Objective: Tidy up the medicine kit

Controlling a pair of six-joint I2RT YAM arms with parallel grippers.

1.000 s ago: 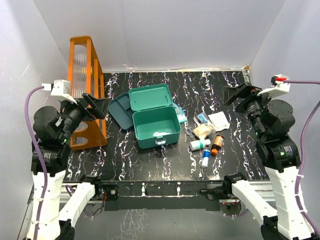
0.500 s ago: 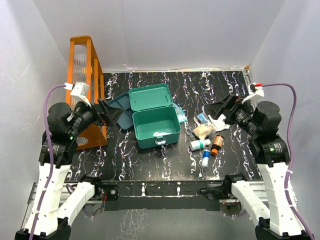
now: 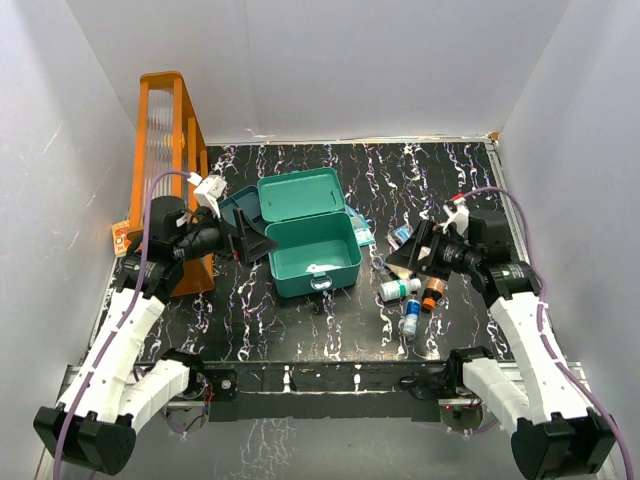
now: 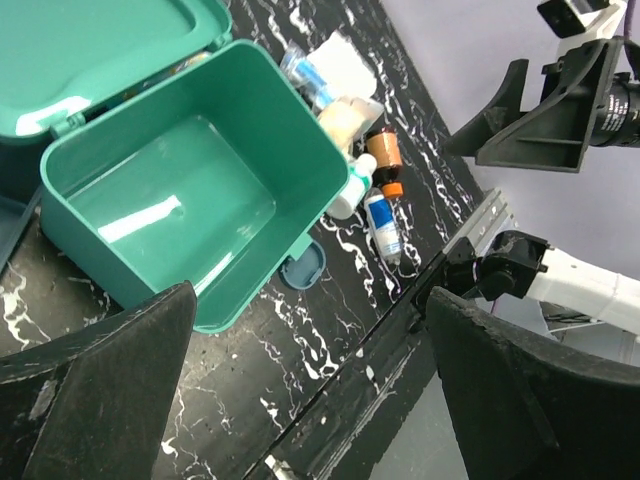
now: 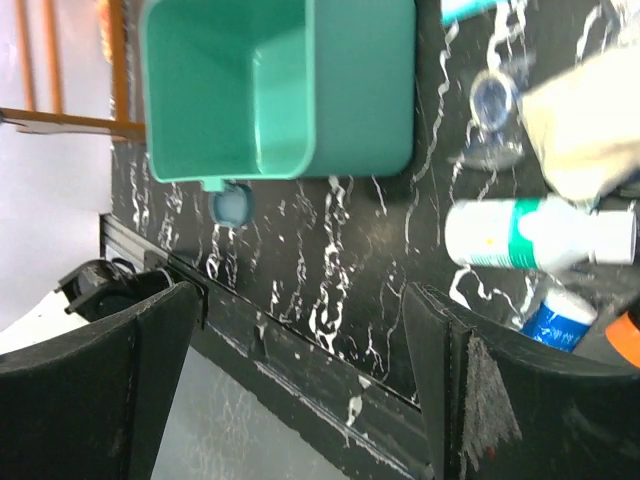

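kit: medicine kit lid swung up, long axis across table, latch toward arm bases | pos: just right of left gripper, left of right gripper | left: jaws wide, empty | right: jaws wide, empty, bottles just nearside | inside kit: empty, white patch just glare

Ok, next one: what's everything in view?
medicine kit: one, teal-green, table centre, open
divided tray: one, darker blue-teal, behind-left of kit
rack: one, orange, far left
white bottle: one, green band, right of kit
amber bottle: one, orange-brown, beside white bottle
small bottle: one, blue-white, nearest front edge
beige pouch: one, behind bottles
white packet: one, behind pouch
table: one, black, white-veined
left gripper: black, open, left of kit
right gripper: black, open, by pouch
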